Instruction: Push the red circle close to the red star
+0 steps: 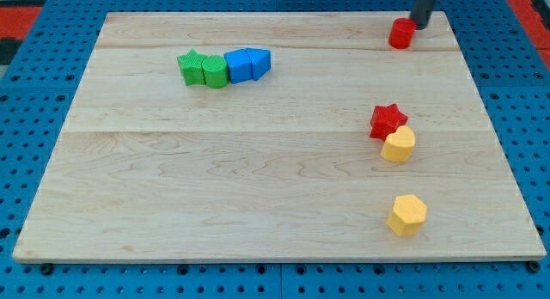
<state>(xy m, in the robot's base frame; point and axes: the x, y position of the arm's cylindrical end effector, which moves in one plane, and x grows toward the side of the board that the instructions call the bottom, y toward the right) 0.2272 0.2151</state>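
Note:
The red circle sits near the view's top right of the wooden board. My tip is right beside it, at its upper right, touching or nearly touching. The red star lies well below the circle, at the view's right middle, with a yellow heart-like block touching its lower right.
A yellow hexagon lies near the view's bottom right. At the upper left a row stands together: green star, green block, blue block, blue block.

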